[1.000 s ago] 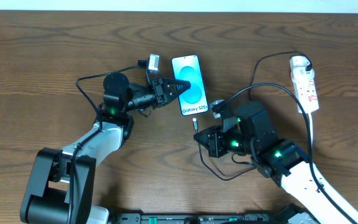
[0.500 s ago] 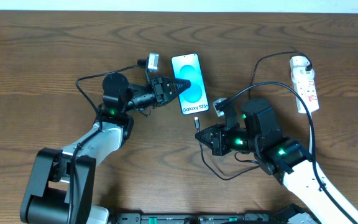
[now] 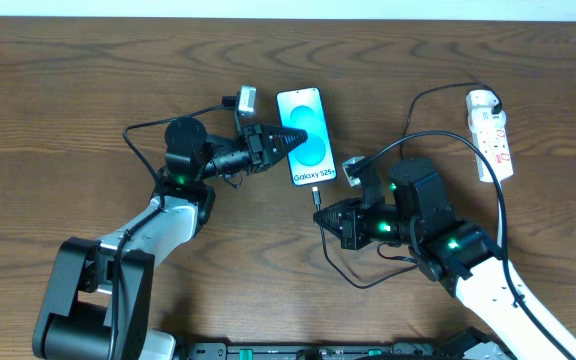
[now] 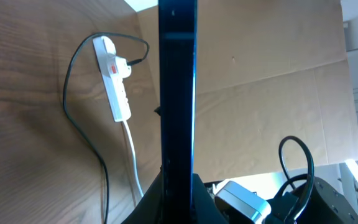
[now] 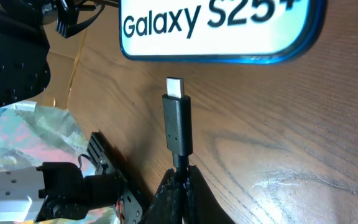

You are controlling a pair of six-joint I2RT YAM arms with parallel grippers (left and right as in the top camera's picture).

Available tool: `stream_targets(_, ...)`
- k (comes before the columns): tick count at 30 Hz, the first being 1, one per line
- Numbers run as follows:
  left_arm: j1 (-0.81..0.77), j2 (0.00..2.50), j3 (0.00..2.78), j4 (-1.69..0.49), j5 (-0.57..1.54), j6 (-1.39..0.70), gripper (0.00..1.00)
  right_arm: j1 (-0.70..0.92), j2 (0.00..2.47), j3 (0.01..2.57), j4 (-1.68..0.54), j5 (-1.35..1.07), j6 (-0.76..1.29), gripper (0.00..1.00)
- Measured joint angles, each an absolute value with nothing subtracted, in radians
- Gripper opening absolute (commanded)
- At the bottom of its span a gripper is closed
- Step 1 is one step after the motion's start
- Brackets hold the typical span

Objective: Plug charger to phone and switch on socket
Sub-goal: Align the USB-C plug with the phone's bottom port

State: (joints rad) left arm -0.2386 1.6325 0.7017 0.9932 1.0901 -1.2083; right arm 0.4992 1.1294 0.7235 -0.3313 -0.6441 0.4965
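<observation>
The phone (image 3: 304, 135) is held above the table with its cyan screen up, text end toward the front. My left gripper (image 3: 280, 141) is shut on the phone's left edge; the left wrist view shows the phone edge-on (image 4: 177, 93) between the jaws. My right gripper (image 3: 330, 222) is shut on the charger cable just behind its connector (image 5: 178, 118). The connector tip (image 3: 315, 194) points at the phone's bottom edge (image 5: 219, 31), a small gap away. The white socket strip (image 3: 492, 135) lies at the far right with the charger's white adapter (image 3: 481, 100) plugged into it.
The black cable (image 3: 423, 140) loops from the adapter across the table and under my right arm. The strip's thick white cord (image 3: 501, 215) runs toward the front. A small grey-white block (image 3: 246, 99) sits behind the left gripper.
My right gripper has carried the connector up and slightly right, closer to the phone's bottom edge. The left gripper and phone have not moved.
</observation>
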Motion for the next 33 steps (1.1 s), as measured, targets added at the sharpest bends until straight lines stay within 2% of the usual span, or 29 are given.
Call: stream_targets(33, -0.239, 1.633, 0.702, 0.999, 1.115, -1.231, 0.07, 0.499, 1.129, 0.723, -0.324, -0.645, 0.544, 0.01)
